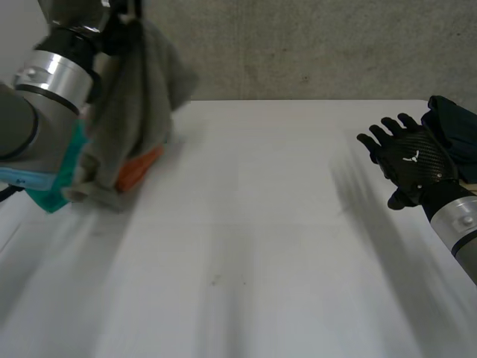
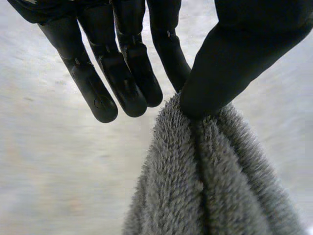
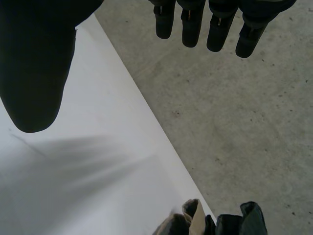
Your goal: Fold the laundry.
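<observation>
A grey fleecy cloth (image 1: pixel 138 112) hangs bunched from my left hand (image 2: pixel 215 63) at the far left of the table, lifted off the surface. In the left wrist view the thumb pinches the top of the grey cloth (image 2: pixel 215 181) against a finger, and the other fingers (image 2: pixel 122 73) stand straight beside it. My right hand (image 1: pixel 410 160) hovers over the table's right side with its fingers spread and nothing in it; its own view shows the fingertips (image 3: pixel 195 29) and the thumb (image 3: pixel 36 68) wide apart.
An orange piece (image 1: pixel 138 170) and a teal piece (image 1: pixel 56 186) of laundry lie under the hanging cloth at the left. Dark clothes (image 1: pixel 455 123) are piled at the table's far right edge (image 3: pixel 220 225). A concrete floor (image 3: pixel 234 122) lies beyond the table (image 1: pixel 246 246).
</observation>
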Motion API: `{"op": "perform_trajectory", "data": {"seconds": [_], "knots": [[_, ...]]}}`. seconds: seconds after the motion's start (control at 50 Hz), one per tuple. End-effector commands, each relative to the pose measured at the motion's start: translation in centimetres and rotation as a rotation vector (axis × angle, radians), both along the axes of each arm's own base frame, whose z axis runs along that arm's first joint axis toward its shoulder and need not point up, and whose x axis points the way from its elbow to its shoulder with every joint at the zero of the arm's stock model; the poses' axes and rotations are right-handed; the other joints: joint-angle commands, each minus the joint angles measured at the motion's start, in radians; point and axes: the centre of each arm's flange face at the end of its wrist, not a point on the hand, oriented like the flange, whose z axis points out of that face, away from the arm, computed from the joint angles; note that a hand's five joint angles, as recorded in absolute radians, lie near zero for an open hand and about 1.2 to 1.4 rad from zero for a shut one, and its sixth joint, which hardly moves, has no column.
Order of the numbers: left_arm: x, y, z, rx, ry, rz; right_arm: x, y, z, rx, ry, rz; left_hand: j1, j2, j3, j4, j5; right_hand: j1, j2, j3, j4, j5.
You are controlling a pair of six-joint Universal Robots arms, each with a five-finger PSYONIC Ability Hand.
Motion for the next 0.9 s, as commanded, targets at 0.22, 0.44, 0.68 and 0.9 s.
{"op": "perform_trajectory", "data": {"seconds": [0.22,0.44,0.68,0.9], "knots": [[-11.5,10.5,-7.3,0.335,-0.025,-0.522,-1.0,-0.2,-0.2,0.054,0.000,-0.044,0.244,0.200,0.205,0.199,0.257,-0.054,-0.039,-0.038,-0.039,-0.043],[-11.8,13.3,-11.3,0.395,-0.247,-0.458,-1.5,-0.6,-0.1,0.121,0.001,-0.062,-0.904,-0.948,-0.943,-0.949,-0.890,-0.054,-0.039,-0.038,-0.039,-0.043],[-4.3,9.1,-8.4,0.395,-0.304,-0.100,-1.5,0.7,1.4,0.413,-0.099,-0.082,-0.895,-0.939,-0.934,-0.940,-0.881,-0.054,-0.039,-0.038,-0.039,-0.043],[-1.0,7.7,-16.6,0.512,-0.660,0.011,-1.2,5.2,3.5,0.572,-0.024,-0.044,-0.863,-0.907,-0.902,-0.908,-0.849,0.030,0.045,0.046,0.045,0.040]]}}
